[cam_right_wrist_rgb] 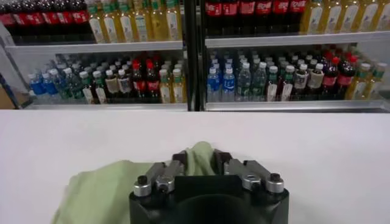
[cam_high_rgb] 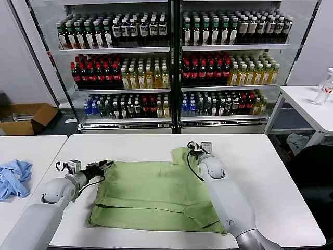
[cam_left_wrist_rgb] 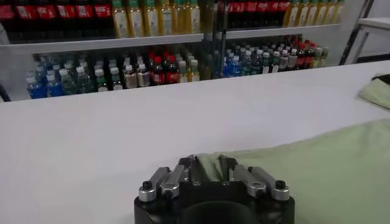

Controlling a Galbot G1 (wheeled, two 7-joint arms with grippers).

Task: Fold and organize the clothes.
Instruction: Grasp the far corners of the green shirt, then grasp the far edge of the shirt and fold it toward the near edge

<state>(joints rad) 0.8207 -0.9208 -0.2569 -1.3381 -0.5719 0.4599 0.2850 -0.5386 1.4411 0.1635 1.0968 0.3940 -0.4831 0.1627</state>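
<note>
While the green shirt [cam_high_rgb: 156, 195] lies spread across the lower middle of the head view on the white table [cam_high_rgb: 260, 172], both grippers are closing on its far edge. The left gripper [cam_high_rgb: 104, 166], at the left of the frame, is closing on the left corner; its wrist view shows fabric between the fingers [cam_left_wrist_rgb: 183, 173]. The right gripper [cam_high_rgb: 195, 149], right of centre, is likewise still closing on a bunched-up corner [cam_right_wrist_rgb: 200, 155].

The step appears to be a two-handed fold. Doing it well means lifting both corners level and together, keeping the cloth taut between them, then laying the edge squarely over the near hem.

The right arm covers the shirt's right side, so that edge is hidden. A blue cloth [cam_high_rgb: 14, 177] at the far left is cut off. Beyond the table, bottle shelves [cam_high_rgb: 171, 62] fill the top.
</note>
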